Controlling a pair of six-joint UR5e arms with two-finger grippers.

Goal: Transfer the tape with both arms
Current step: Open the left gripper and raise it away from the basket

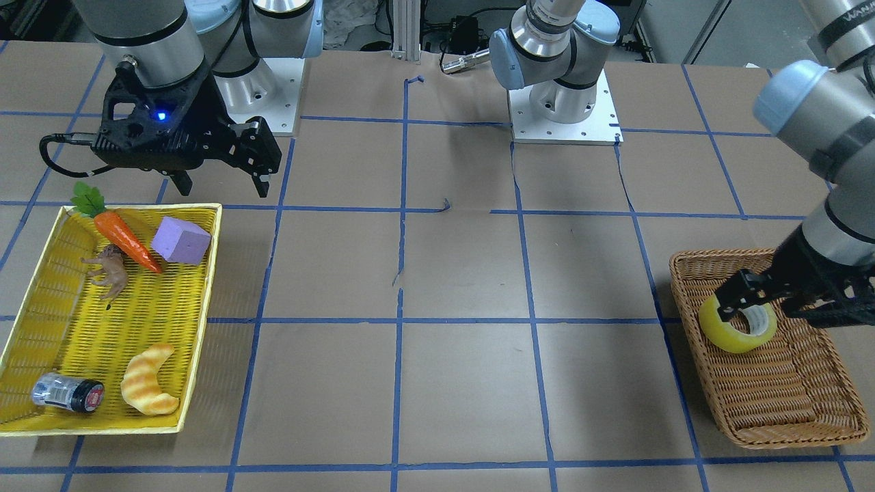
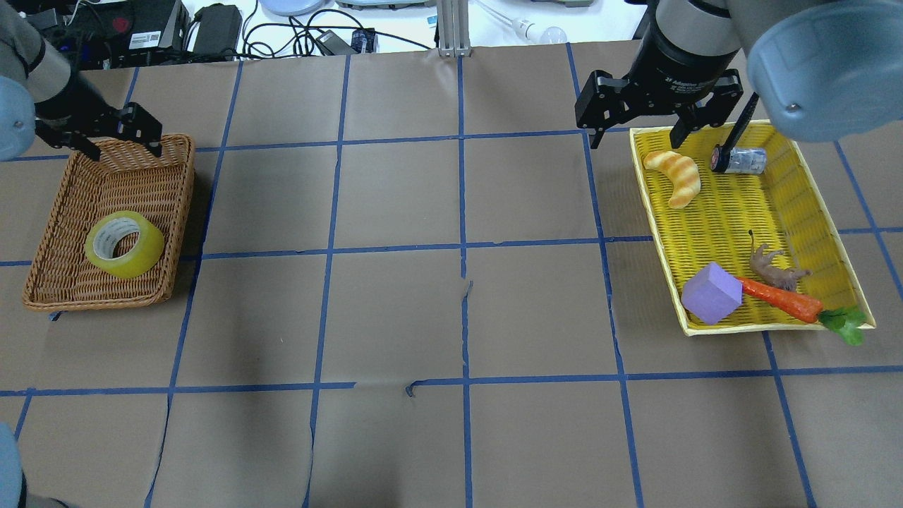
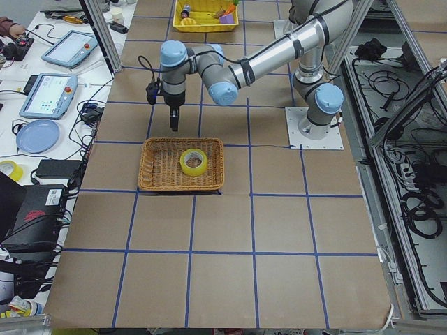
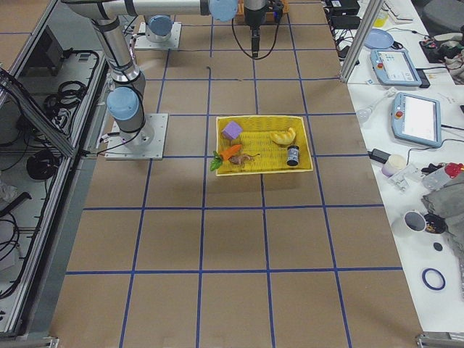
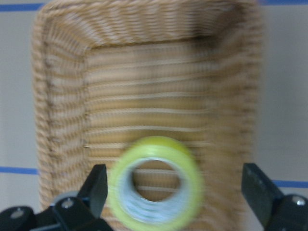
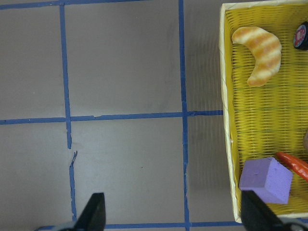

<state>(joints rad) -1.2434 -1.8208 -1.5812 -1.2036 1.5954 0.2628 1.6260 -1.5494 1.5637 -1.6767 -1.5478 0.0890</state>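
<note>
Plainly — left claw open near the tape in its basket, right claw open too — jar label unreadable.

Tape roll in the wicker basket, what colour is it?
Translucent yellow-green tape with a pale inner core; clearest in the overhead view.

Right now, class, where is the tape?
In the overhead view, the tape lies inside the basket at far left, on the robot's left side.
</note>
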